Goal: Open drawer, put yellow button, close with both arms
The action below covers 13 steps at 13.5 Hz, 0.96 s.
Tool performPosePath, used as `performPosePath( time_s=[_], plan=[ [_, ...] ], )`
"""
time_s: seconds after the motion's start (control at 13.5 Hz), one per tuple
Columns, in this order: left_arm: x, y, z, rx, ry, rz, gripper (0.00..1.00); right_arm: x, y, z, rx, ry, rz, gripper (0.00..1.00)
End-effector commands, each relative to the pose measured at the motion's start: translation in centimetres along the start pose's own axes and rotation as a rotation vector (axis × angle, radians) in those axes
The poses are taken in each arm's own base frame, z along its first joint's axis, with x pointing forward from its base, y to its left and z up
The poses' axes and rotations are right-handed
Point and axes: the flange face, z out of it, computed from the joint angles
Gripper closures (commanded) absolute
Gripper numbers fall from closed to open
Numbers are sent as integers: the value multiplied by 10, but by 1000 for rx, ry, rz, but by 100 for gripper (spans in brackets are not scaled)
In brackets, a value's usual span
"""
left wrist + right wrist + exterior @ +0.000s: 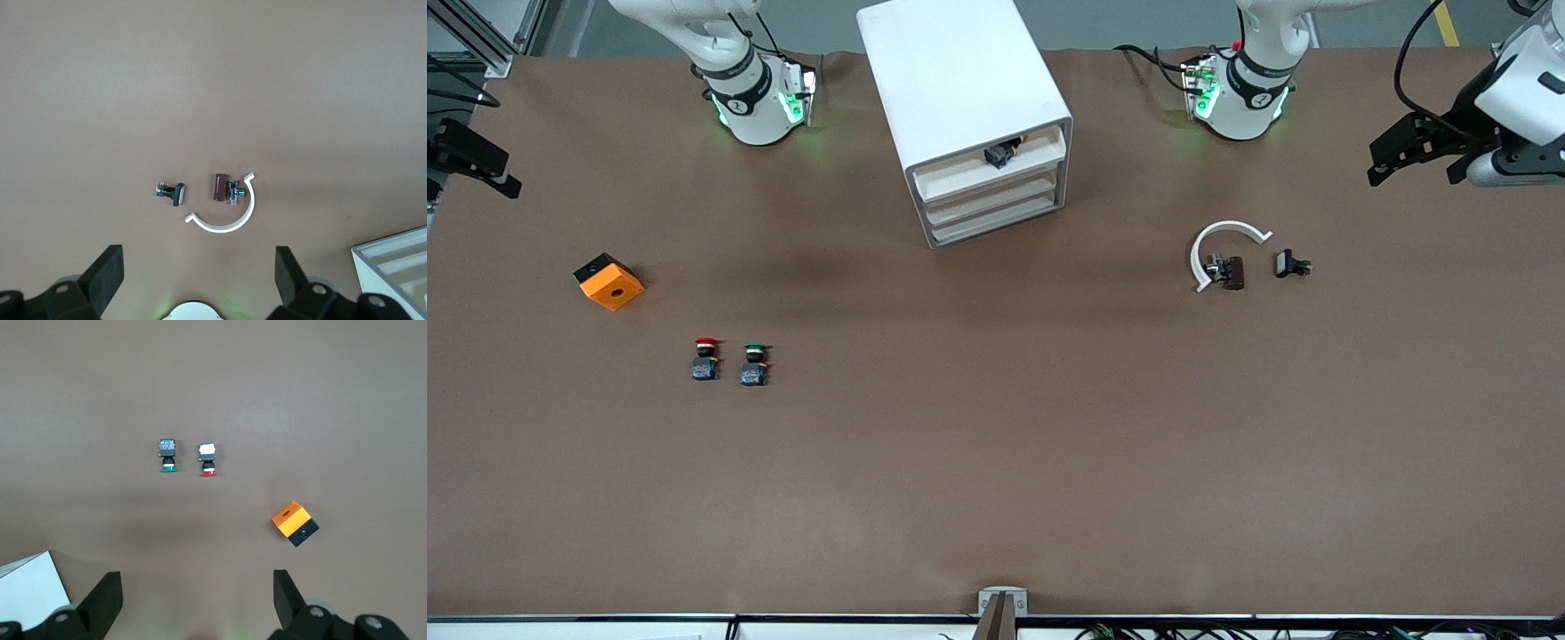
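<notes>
Drawer (996,158): topmost of three in white box cabinet (960,80), pushed in; cream front, shallow, smooth plastic look.
Yellow button (1003,154): lies inside top drawer, on its side; black body w/ bit of orange-yellow showing; cap mostly hidden.
Task status: judging by layout, open + put look done; closing w/ both arms too.
Left tool (197,280): fingers spread wide, holds nothing; hangs over table (996,444) at left arm's end, above white C-shaped clip (223,213) and two small dark parts.
Right tool (193,600): fingers spread wide, empty; over right arm's end of table, above red-capped button (208,459), green-capped button (167,455) and orange block (294,523).
Drawer handling: prob. light, stiff, slick front; should slide w/ gentle even push. Best contact: flat on front face, one tool toward each end, so drawer doesn't skew or jam. Cabinet looks light too, may scoot on table if shoved hard.
Button handling: tiny, rigid, light; round cap, may roll or shift inside if drawer shuts fast.
Materials: table covered in matte brown sheet; cabinet glossy white, rounded edges; clip thin white plastic arc; block orange w/ black side and round hole on top.
Risk: button sits near drawer front, could snag at cabinet lip if it sticks up; can't tell clearance.
</notes>
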Motion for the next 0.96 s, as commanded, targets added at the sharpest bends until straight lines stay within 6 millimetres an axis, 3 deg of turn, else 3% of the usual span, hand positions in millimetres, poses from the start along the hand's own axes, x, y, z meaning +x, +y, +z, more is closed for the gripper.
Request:
performPosePath(
  time_s=[0.0, 0.45, 0.89],
  plan=[
    [0, -7, 0, 2, 14, 0, 0, -7, 1, -1, -5, 15, 7, 0],
    [-1, -9, -7, 3, 22, -7, 0, -8, 1, -1, -4, 5, 5, 0],
    [10, -9, -15, -1, 38, -16, 0, -11, 0, 1, -2, -14, 8, 0]
  ],
)
